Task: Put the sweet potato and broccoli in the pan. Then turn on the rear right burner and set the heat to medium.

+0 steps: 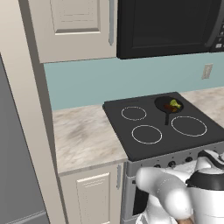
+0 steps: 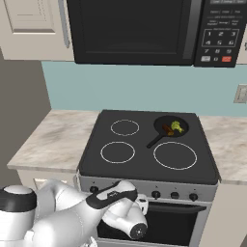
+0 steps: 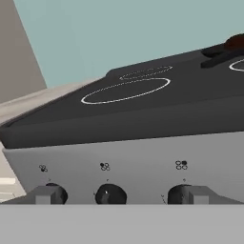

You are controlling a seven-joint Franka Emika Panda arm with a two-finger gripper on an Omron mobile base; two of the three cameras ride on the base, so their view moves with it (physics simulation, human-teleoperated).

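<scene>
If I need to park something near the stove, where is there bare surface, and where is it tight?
Bare: the marble counter left of the cooktop, the counter strip to its right, and the three ringed zones without cookware. Crowded: the rear right burner, taken by the pan holding the sweet potato and broccoli; its handle reaches toward the cooktop's middle.

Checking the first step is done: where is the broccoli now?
In both base views the broccoli lies in the pan at the cooktop's rear right, beside the sweet potato.
</scene>
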